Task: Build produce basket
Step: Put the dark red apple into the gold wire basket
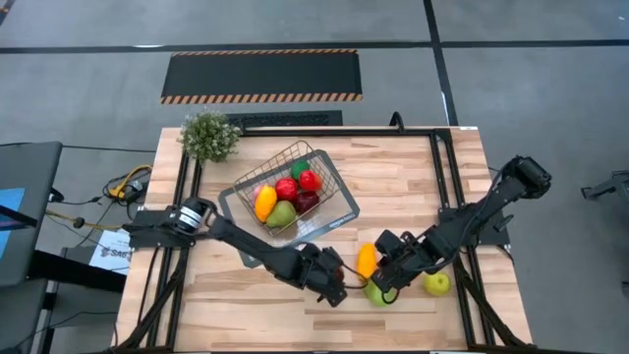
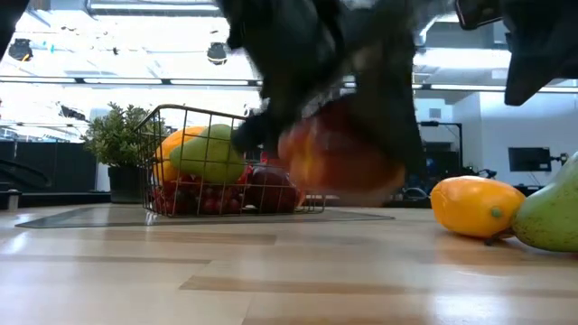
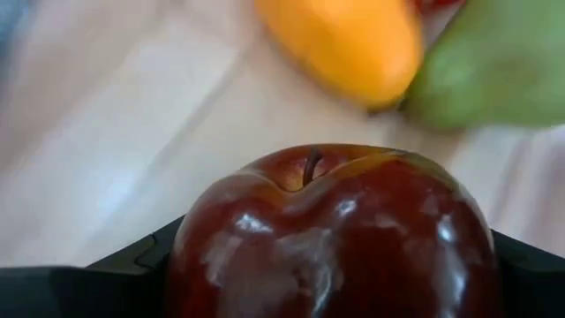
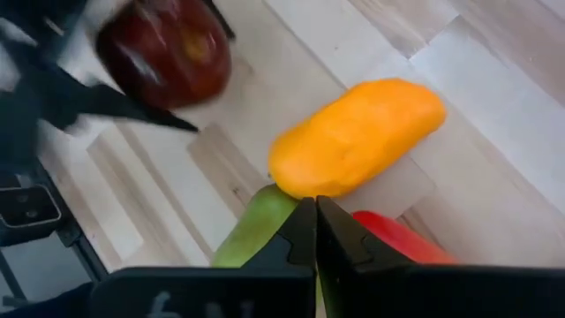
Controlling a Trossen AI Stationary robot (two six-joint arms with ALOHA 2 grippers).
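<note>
A dark red apple (image 3: 335, 230) sits between the fingers of my left gripper (image 1: 334, 283), which is shut on it near the table's front middle. In the low view the apple (image 2: 339, 162) hangs above the wood. My right gripper (image 4: 315, 221) is shut, with nothing between its fingers. It hovers just right of the apple, over a green pear (image 4: 252, 234) and a red piece (image 4: 397, 238). An orange mango (image 1: 366, 261) lies on the table against the pear. The wire basket (image 1: 334, 202) stands at the middle, with several fruits inside. My left gripper pinches the red apple by its two opposite sides (image 3: 190, 256), one dark finger (image 3: 132, 269) on each side. The fingers slant down from the table's left. The apple is lifted clear of the table, with its stem dimple (image 3: 309, 168) on top.
A yellow-green apple (image 1: 437, 283) lies right of my right gripper. A bushy potted plant (image 1: 208, 136) stands at the far left corner. Bare wood lies between the basket and the near edge on the left.
</note>
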